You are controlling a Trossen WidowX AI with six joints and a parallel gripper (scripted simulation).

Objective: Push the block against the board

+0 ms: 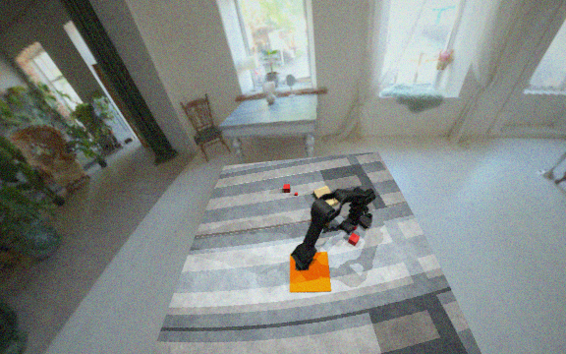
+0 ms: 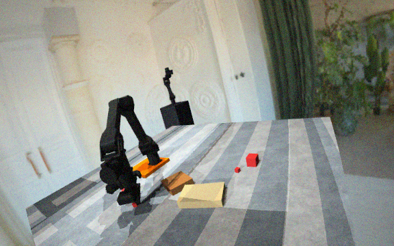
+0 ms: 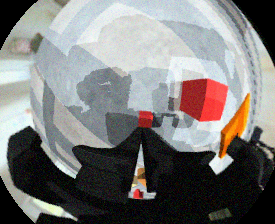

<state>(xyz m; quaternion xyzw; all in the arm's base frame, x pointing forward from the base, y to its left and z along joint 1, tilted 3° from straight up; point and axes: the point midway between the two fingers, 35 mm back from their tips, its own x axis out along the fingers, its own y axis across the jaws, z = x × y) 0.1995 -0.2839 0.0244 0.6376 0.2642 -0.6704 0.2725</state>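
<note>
A brown square block (image 2: 177,182) lies flat in the exterior view, turned at an angle behind the left end of the pale yellow board (image 2: 204,195) (image 1: 321,192). One corner is close to the board; I cannot tell whether they touch. The arm mostly hides the block in the top view. My gripper (image 2: 135,202) (image 3: 141,127) is shut on a small red cube. It is low, to the left of both parts in the exterior view, its fingertips around that cube (image 3: 145,118) (image 2: 135,205).
A larger red cube (image 1: 354,239) (image 3: 203,100) is near the gripper. Another red cube (image 1: 286,188) (image 2: 252,160) and a tiny one (image 1: 296,194) (image 2: 237,169) lie beyond the board. The arm's base stands on an orange slab (image 1: 312,283) (image 2: 163,162) (image 3: 235,127).
</note>
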